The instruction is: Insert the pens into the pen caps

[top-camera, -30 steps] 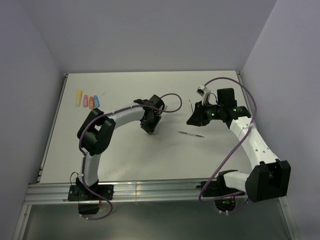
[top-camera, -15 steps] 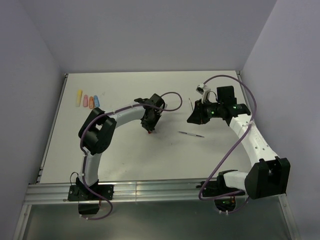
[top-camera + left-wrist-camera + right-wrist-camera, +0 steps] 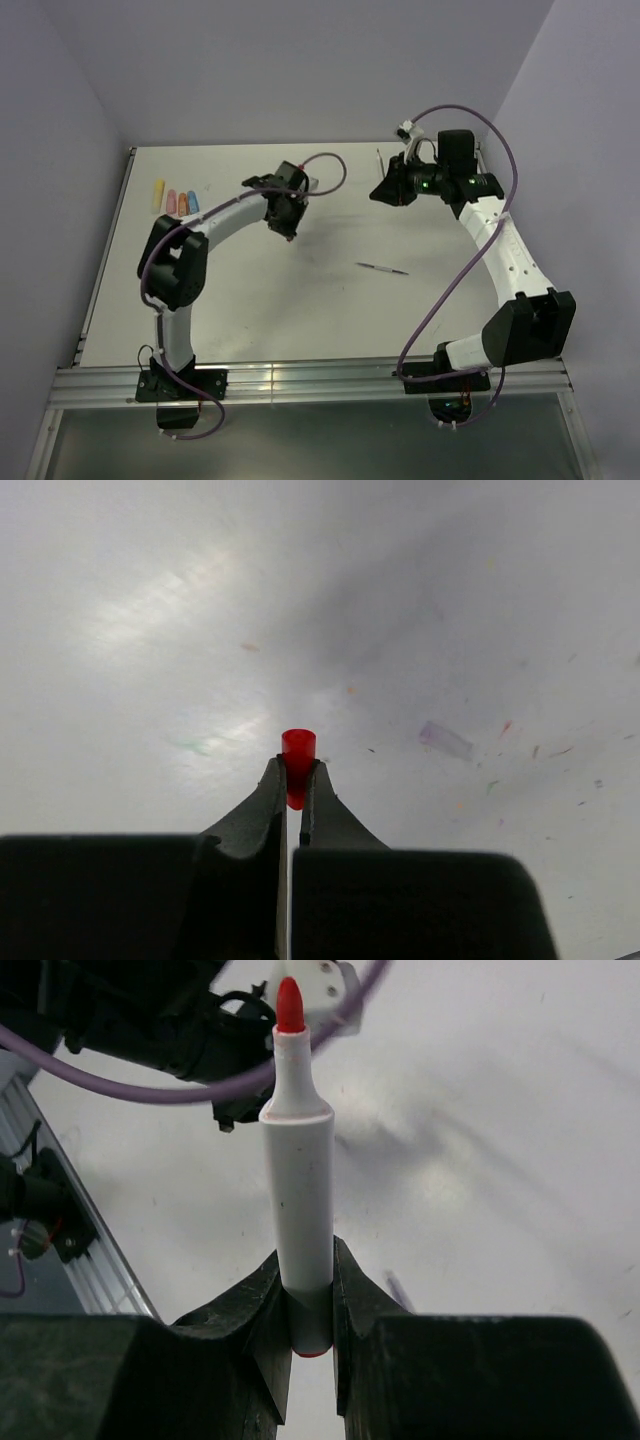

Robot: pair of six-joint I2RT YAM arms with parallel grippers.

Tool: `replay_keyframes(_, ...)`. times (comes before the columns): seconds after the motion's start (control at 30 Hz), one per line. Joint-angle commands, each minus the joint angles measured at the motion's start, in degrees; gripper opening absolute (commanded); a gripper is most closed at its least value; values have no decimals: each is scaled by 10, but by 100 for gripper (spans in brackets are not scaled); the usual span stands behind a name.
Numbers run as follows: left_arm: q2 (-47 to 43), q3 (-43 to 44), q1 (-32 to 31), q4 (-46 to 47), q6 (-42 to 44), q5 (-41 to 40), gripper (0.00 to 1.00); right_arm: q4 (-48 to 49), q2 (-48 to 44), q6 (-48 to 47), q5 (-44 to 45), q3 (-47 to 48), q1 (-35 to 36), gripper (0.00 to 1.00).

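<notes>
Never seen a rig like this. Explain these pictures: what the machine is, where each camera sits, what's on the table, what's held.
Two robot arms are bolted at the table's near edge, each ending in a two-finger gripper. The wide picture looks down from above and behind them; the other two come from wrist cameras. The left gripper is shut on a small red cap. The right gripper clamps a white pen with a red tip. On the table lie a thin grey pen and, far left, four stubby coloured pens.
</notes>
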Motion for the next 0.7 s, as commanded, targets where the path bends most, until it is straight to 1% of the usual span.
replay_keyframes(0.0, -127, 79, 36, 57, 25, -4, 0, 57, 20, 27, -16, 94, -5, 0)
replay_keyframes(0.03, -156, 92, 42, 67, 21, -4, 0, 57, 27, 31, -20, 109, -4, 0)
replay_keyframes(0.1, -183, 95, 62, 97, 9, -5, 0, 60, 46, 46, -27, 143, -3, 0)
replay_keyframes(0.17, -226, 87, 73, 128, -6, -32, 0, 67, 59, 63, -41, 155, 3, 0)
replay_keyframes(0.2, -242, 67, 75, 145, -17, -26, 0, 81, 61, 91, -49, 151, 7, 0)
replay_keyframes(0.23, -276, 53, 77, 193, -26, -19, 0, 89, 61, 102, -59, 143, 14, 0)
replay_keyframes(0.27, -294, 37, 84, 216, -40, -12, 0, 97, 55, 109, -62, 118, 30, 0)
replay_keyframes(0.3, -312, 3, 88, 244, -75, -12, 0, 111, 52, 115, -59, 102, 42, 0)
replay_keyframes(0.33, -343, -16, 89, 299, -95, 14, 0, 118, 46, 115, -57, 85, 56, 0)
replay_keyframes(0.37, -357, -36, 92, 330, -115, 39, 0, 124, 39, 114, -51, 54, 71, 0)
replay_keyframes(0.4, -379, -68, 98, 354, -146, 64, 0, 132, 25, 109, -51, 40, 101, 0)
replay_keyframes(0.43, -385, -78, 99, 372, -161, 116, 0, 136, 18, 106, -51, 28, 115, 0)
replay_keyframes(0.5, -386, -94, 102, 415, -203, 174, 0, 140, 3, 99, -59, 10, 150, 0)
replay_keyframes(0.53, -385, -101, 103, 436, -217, 241, 0, 142, -2, 99, -63, 7, 157, 0)
replay_keyframes(0.67, -384, -166, 107, 595, -313, 352, 0, 145, 2, 110, -92, 14, 177, 0)
